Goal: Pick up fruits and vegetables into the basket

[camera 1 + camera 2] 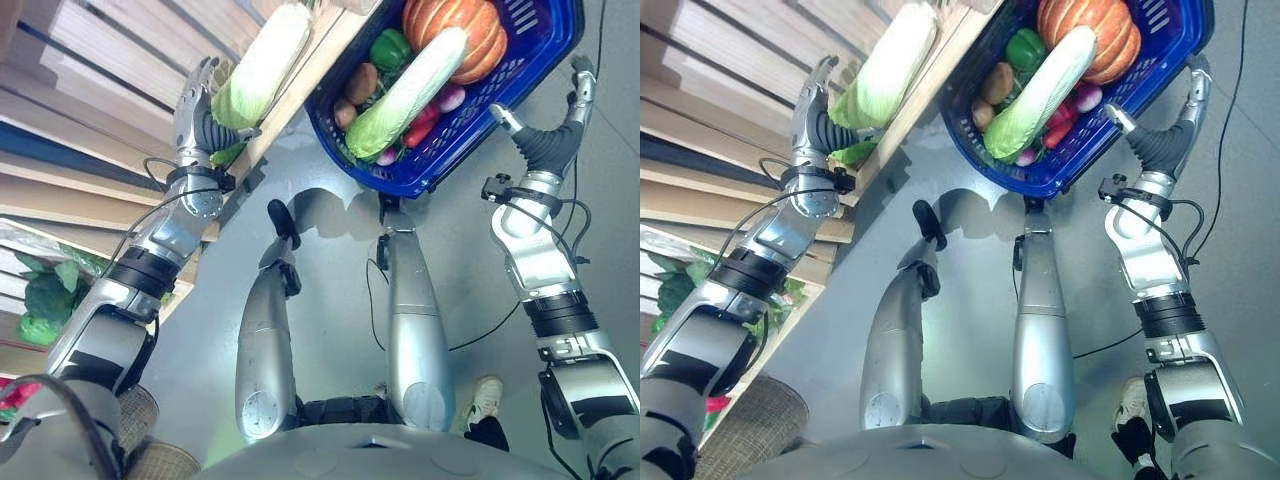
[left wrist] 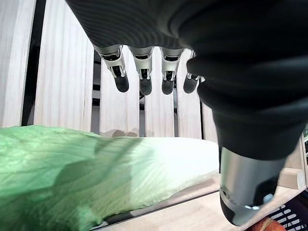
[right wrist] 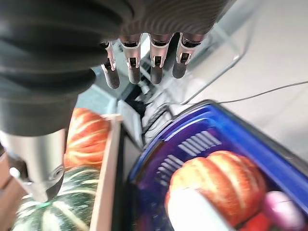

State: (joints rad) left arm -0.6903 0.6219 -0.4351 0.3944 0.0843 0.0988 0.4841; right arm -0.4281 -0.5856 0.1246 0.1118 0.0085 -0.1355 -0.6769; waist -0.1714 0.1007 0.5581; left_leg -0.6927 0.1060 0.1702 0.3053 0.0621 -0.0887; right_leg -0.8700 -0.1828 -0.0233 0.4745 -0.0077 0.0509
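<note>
The far rim of the blue plastic mesh basket (image 1: 545, 45) is cut off by the upper edge of both eye views, so its handle and the top of the orange ribbed pumpkin (image 1: 470, 30) cannot be seen. The small items at the bottom of the basket are partly covered and hard to identify.

In the basket lies a long pale-green napa cabbage (image 1: 405, 95), on top of the other things. Its long axis goes diagonally, with the white stem end near the pumpkin and the leafy green end toward the near rim. Beside it are a green bell pepper (image 1: 390, 47), a brown potato (image 1: 361, 83), a red pepper (image 1: 422, 125) and a purple-pink round onion (image 1: 452, 97).

A second long napa cabbage (image 1: 262, 65) lies outside the basket, on the light wooden slatted shelf (image 1: 90, 120). It also lies diagonally, with the leafy end down near the left hand (image 1: 195, 100). This hand is just beside the leafy end, with fingers (image 2: 144, 77) straight and relaxed, gripping nothing; the left wrist view shows them above the cabbage, not around it.

The right hand (image 1: 578, 85) is next to the basket's right side, with straight fingers (image 3: 156, 60) and nothing in them. In the right wrist view, an orange pumpkin and a dark green striped squash (image 3: 53, 211) lie in a wooden crate (image 3: 107, 178) beside the basket.
</note>
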